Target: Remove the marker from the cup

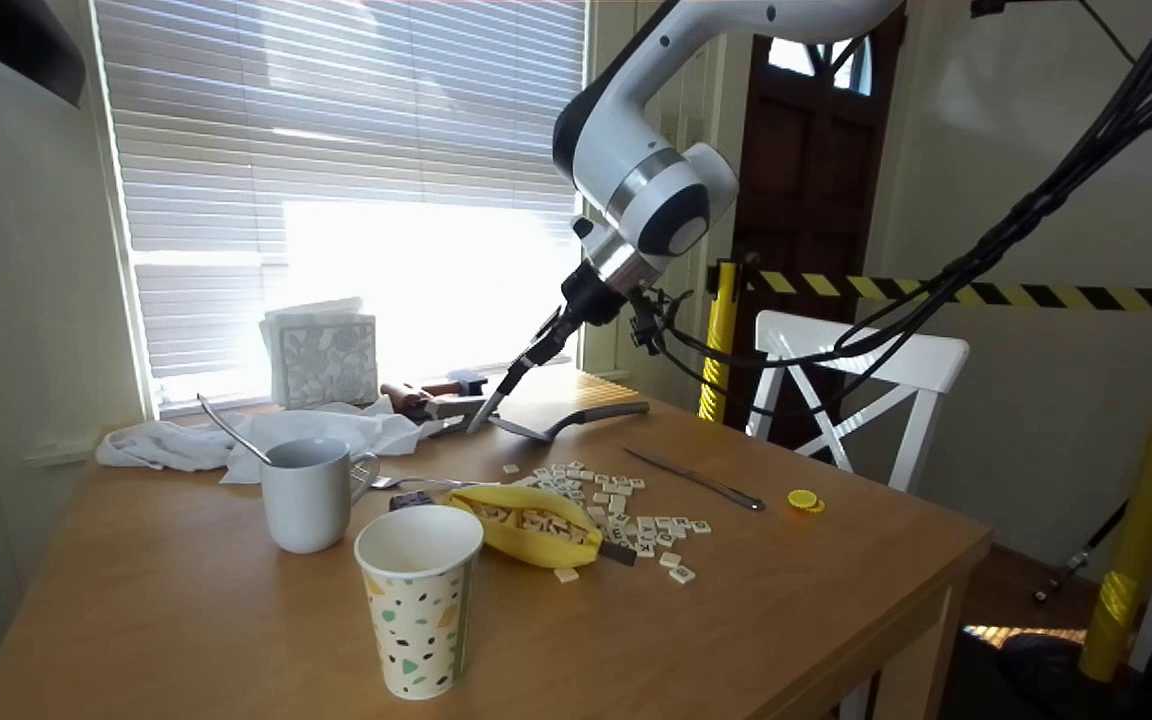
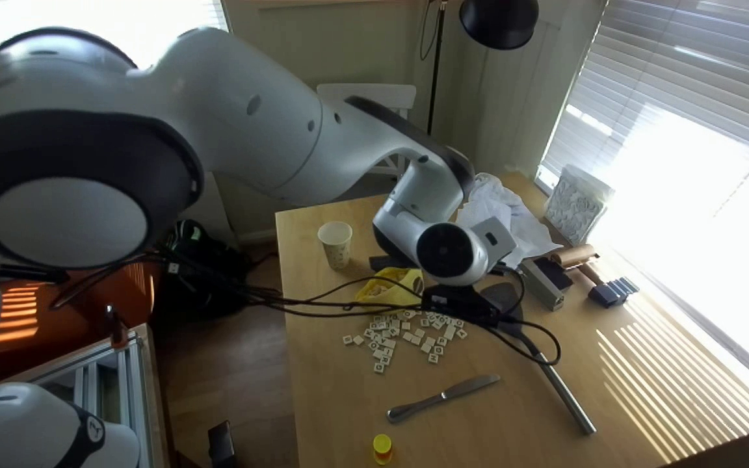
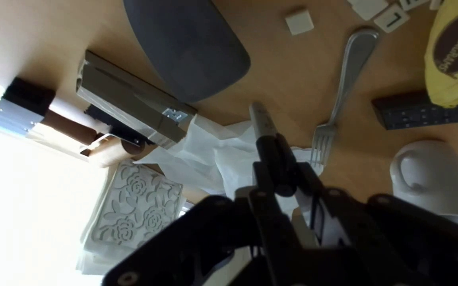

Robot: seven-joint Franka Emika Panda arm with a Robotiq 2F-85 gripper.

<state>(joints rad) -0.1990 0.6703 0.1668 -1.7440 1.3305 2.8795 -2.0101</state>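
At the window (image 1: 336,120) side of the surface (image 1: 726,610), see the pincer (image 3: 280,176) gripping the marker (image 3: 264,123) by the black part, leaving the pale end to jut out beyond. Cannot tell about contact between that end and the surface below. In the wrist view, find the pale end between the spatula (image 3: 189,43) blade and the fork (image 3: 345,81), with the white sheet (image 3: 231,159) behind the black part. Toward the window, meet a tight cluster of grey bar (image 3: 129,103), tool (image 3: 26,103) and floral holder (image 3: 137,218), giving little room on that flank.

Well apart from the marker, near the edge across from the window, find the cup (image 2: 335,246), upright, mouth up. Farther in, see the mug (image 1: 304,500) with a utensil (image 1: 236,432) leaning out, and the pouch (image 1: 536,551) spread wide, bearing tiles (image 1: 647,524) inside, with more tiles scattered alongside. Past the tiles, find the knife (image 2: 445,394), lying flat, and near its handle a yellow thing (image 2: 382,447), too small to make out. Between the tiles and that cup-side edge, find a strip of open room running from the cup toward the yellow thing; around the knife, find more. Beyond another edge, in an exterior view, note the chair (image 1: 921,352), partly crossed by sagging cables (image 1: 1031,205). In an exterior view, see more cables passing in front of the pouch, and the arm (image 2: 270,133) reaching over the surface.
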